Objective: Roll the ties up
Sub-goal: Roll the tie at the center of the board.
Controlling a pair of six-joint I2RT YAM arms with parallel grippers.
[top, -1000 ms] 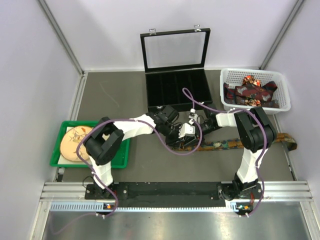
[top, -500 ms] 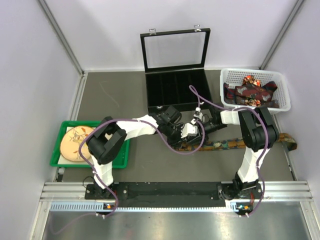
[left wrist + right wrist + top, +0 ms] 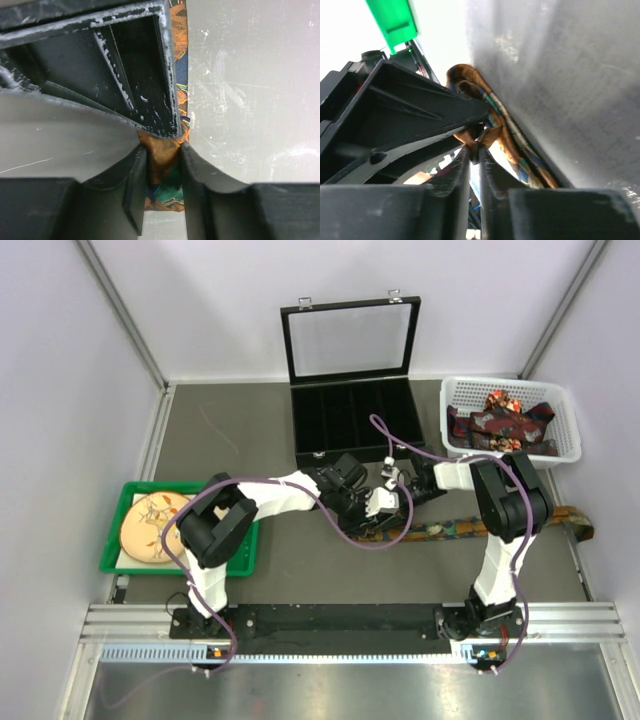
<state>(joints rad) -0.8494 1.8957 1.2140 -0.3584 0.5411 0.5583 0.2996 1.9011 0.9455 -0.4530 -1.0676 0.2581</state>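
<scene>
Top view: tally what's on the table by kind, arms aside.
case: 1
basket: 1
tray: 1
disc in tray: 1
tie laid out: 1
ties heaped in basket: cannot count
Total: 5, plus the heap

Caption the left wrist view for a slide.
Left gripper pinches the orange-and-green tie over the grey table.

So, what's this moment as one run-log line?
left claw: clamped on tie | right claw: pinching same tie | tail: flat on table
</scene>
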